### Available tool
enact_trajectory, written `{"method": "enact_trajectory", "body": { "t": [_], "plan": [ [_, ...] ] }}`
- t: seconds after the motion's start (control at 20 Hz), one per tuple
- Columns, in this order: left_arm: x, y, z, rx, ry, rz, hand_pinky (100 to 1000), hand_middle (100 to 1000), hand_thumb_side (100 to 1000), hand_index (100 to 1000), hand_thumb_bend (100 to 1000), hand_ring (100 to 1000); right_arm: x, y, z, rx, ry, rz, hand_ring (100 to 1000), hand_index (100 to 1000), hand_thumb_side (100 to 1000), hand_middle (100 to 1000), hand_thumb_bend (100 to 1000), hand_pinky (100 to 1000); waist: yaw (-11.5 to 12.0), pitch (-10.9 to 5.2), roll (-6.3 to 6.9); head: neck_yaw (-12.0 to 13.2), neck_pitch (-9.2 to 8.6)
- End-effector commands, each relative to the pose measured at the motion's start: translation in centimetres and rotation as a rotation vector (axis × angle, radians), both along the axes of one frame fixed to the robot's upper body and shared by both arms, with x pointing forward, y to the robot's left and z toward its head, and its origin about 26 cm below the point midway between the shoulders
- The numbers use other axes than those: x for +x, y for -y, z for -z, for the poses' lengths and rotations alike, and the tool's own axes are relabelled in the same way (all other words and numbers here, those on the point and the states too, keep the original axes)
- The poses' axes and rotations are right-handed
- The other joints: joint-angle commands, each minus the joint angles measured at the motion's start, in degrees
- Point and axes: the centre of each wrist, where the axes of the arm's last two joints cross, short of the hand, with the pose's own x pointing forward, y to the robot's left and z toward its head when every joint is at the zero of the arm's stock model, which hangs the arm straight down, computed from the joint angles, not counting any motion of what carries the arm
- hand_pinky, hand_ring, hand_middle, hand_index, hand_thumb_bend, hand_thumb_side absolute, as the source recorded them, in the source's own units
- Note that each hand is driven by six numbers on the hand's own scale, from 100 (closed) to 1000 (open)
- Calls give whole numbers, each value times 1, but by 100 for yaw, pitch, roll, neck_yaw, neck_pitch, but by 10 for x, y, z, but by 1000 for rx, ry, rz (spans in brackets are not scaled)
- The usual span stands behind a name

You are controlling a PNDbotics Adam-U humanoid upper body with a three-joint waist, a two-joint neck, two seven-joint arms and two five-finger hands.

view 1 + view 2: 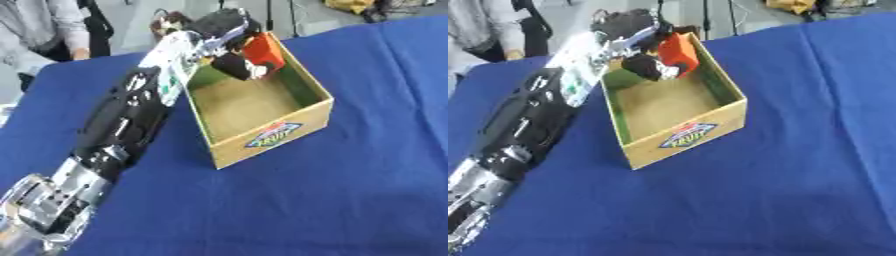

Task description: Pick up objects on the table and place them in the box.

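An orange-red object [262,51] sits over the far end of the wooden box [262,137], pinched by the left robot hand [229,37] (black, fingers curled round it). The blue tabletop [350,190] carries the box near its far edge.

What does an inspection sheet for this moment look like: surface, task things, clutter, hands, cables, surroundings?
Surface: table under a blue cloth, bare around the box.
Task things: open wooden box with green inner walls and a colourful label on its near face; its floor looks bare. An orange-red object is held over the box's far end.
Clutter: nothing seen on the cloth.
Hands: left hand reaches over the box's far end, fingers curled round the orange-red object. Right hand not in view.
Cables: thin dark lines on the floor beyond the table, too unclear to tell.
Surroundings: a person stands at the far left edge, not touching anything; a yellow shape lies on the floor beyond.
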Motion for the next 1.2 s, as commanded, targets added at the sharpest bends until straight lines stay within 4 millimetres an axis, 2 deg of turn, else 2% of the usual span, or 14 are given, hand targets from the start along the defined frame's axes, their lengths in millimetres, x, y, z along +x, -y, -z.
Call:
{"method": "enact_trajectory", "body": {
  "t": [0.05,0.2,0.4,0.5,0.6,0.65,0.7,0.75,0.8,0.85,0.9,0.95,1.05,1.2],
  "plan": [
    [1,1,-3,55,14,-11,100,298,255,311,100,311,-2,0,-10,-18,35,-13,409,587,639,388,100,565,-13,-92,-27,-25,-17],
    [4,2,10,105,-19,-27,100,307,252,328,100,330,-2,0,-11,-15,36,-12,409,587,639,388,100,566,-28,-93,-7,-37,-21],
    [7,0,22,168,-71,-42,100,414,307,402,100,406,-2,0,-11,-13,34,-9,409,587,625,388,100,566,-43,-96,8,-46,-27],
    [8,-1,25,187,-87,-45,100,481,365,513,100,459,-2,0,-10,-13,33,-8,409,587,627,388,100,567,-50,-98,12,-48,-16],
    [9,-3,29,205,-111,-47,206,577,505,732,100,537,-2,0,-10,-12,33,-6,409,587,628,388,100,567,-56,-100,12,-53,0],
    [10,-3,30,214,-122,-49,218,587,531,753,100,547,-2,0,-10,-12,33,-5,409,587,628,388,100,567,-57,-101,11,-59,4],
    [10,-4,31,225,-135,-49,310,665,685,891,100,623,-2,0,-10,-11,33,-5,409,586,623,388,100,567,-58,-100,9,-79,9],
    [10,-4,32,238,-147,-48,351,710,879,944,250,660,-2,0,-10,-11,32,-4,409,586,628,388,100,567,-58,-101,9,-100,15],
    [11,-5,33,250,-158,-48,390,744,1000,972,534,704,-2,0,-10,-11,32,-5,409,586,628,388,100,567,-60,-101,7,-123,21],
    [11,-6,33,261,-165,-49,396,750,1000,978,582,712,-2,0,-10,-11,31,-5,409,586,628,388,100,567,-62,-101,6,-141,26],
    [11,-8,33,269,-174,-56,463,795,1000,1000,843,765,-2,0,-9,-11,31,-5,409,586,628,387,100,567,-64,-101,3,-169,29],
    [11,-10,33,276,-182,-69,501,818,1000,1000,970,791,-2,0,-9,-10,31,-5,408,586,628,387,100,567,-66,-100,-1,-190,29],
    [11,-12,33,272,-181,-96,514,829,1000,1000,1000,805,-2,0,-9,-9,30,-4,408,586,628,387,100,567,-67,-100,-10,-208,28],
    [8,-15,21,212,-125,-120,453,812,1000,1000,1000,786,-2,0,-8,-7,29,-3,408,585,629,387,100,567,-61,-101,-26,-212,42]
  ]
}}
